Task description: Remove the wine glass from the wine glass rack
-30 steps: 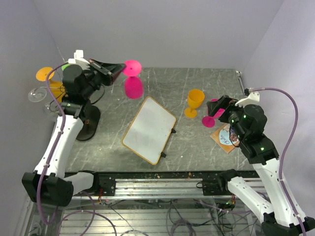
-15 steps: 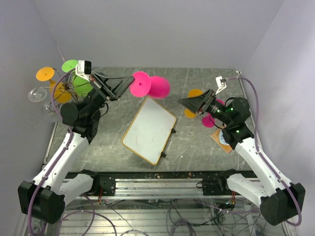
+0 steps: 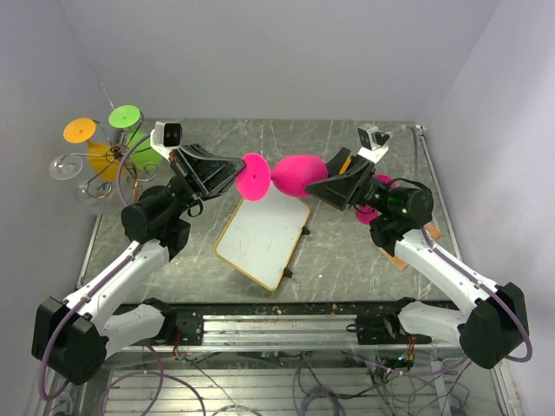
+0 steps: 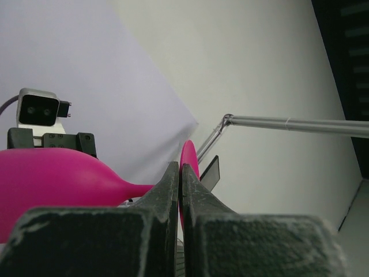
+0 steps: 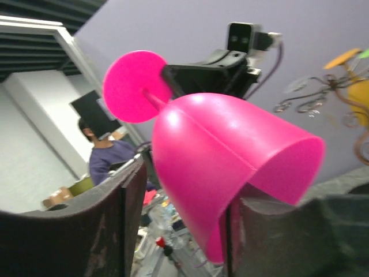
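Observation:
A pink wine glass [image 3: 299, 173] hangs sideways in the air over the table's middle. My left gripper [image 3: 236, 173] is shut on its round foot [image 3: 253, 176]; the left wrist view shows the foot [image 4: 189, 163] pinched between the jaws and the bowl [image 4: 52, 179] to the left. My right gripper [image 3: 323, 185] is open at the bowl's mouth. In the right wrist view the bowl [image 5: 230, 167] lies between the spread fingers, its rim against the right one. The wire wine glass rack [image 3: 117, 160] stands far left with orange, green and clear glasses; its base is hidden.
A white board [image 3: 263, 227] with a wooden frame lies below the held glass. Another pink glass [image 3: 371, 211] stands behind my right arm, beside a brown card [image 3: 401, 257]. Side walls are close on both sides.
My left arm swung the pink glass away from the rack, to the right and tipped it sideways. My right arm rose from the table and came left to the bowl.

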Controlling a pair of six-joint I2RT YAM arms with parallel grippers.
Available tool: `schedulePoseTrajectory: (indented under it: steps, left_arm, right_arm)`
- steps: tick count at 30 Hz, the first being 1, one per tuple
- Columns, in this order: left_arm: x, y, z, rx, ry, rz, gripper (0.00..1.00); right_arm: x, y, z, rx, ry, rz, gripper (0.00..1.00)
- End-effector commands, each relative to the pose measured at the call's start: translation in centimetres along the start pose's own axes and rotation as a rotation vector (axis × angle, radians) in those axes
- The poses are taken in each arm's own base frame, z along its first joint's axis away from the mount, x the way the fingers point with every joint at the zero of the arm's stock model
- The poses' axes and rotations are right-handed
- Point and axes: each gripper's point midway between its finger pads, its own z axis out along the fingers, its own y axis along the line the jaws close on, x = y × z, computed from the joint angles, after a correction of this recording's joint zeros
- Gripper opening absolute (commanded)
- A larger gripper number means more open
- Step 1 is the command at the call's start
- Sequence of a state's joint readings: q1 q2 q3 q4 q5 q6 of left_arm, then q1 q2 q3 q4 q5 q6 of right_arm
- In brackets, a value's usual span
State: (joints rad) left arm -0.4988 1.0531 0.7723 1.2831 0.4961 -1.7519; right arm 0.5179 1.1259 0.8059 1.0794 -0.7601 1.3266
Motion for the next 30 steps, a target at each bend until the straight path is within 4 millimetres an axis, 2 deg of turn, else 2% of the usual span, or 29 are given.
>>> schedulePoseTrajectory:
  steps: [1, 6, 9, 14, 15, 16, 21, 25, 28, 30]
  left_arm:
    - [0.7, -2.7, 0.0, 0.118, -0.006, 0.079, 0.07]
    - [1.0, -3.4, 0.0, 0.166, 0.006, 0.08, 0.07]
    - [1.3, -3.6, 0.1, 0.184, 0.013, 0.075, 0.07]
    - [2.0, -2.7, 0.6, 0.146, 0.033, 0.073, 0.07]
    - [2.1, -2.6, 0.6, 0.14, 0.036, 0.075, 0.1]
    - [2.2, -2.6, 0.6, 0.136, 0.039, 0.079, 0.14]
    - [2.5, -2.0, 0.0, 0.07, 0.029, 0.146, 0.53]
    - [2.7, 0.1, -1.1, -0.083, 0.025, 0.201, 0.8]
    - [2.9, 1.0, -2.2, -0.188, 0.025, 0.247, 0.91]
    - [2.8, 1.7, -3.1, -0.27, 0.02, 0.282, 0.94]
  right_arm:
    - [-0.6, 5.1, 0.2, -0.19, -0.041, -0.032, 0.43]
    - [-0.6, 6.2, -0.5, -0.228, -0.093, -0.037, 0.29]
    - [-0.7, 7.1, -0.9, -0.255, -0.112, -0.057, 0.25]
    - [-1.0, 8.4, -1.1, -0.292, -0.122, -0.089, 0.05]
    - [-1.0, 8.7, -1.2, -0.301, -0.122, -0.098, 0.01]
    - [-1.1, 9.0, -1.2, -0.308, -0.121, -0.111, 0.0]
    - [-1.8, 9.4, -0.9, -0.257, -0.136, -0.162, 0.0]
    - [-2.7, 9.2, -0.8, -0.157, -0.166, -0.226, 0.0]
    - [-3.8, 8.7, -1.1, -0.042, -0.21, -0.309, 0.0]
    - [-5.1, 7.5, -1.6, 0.09, -0.253, -0.342, 0.0]
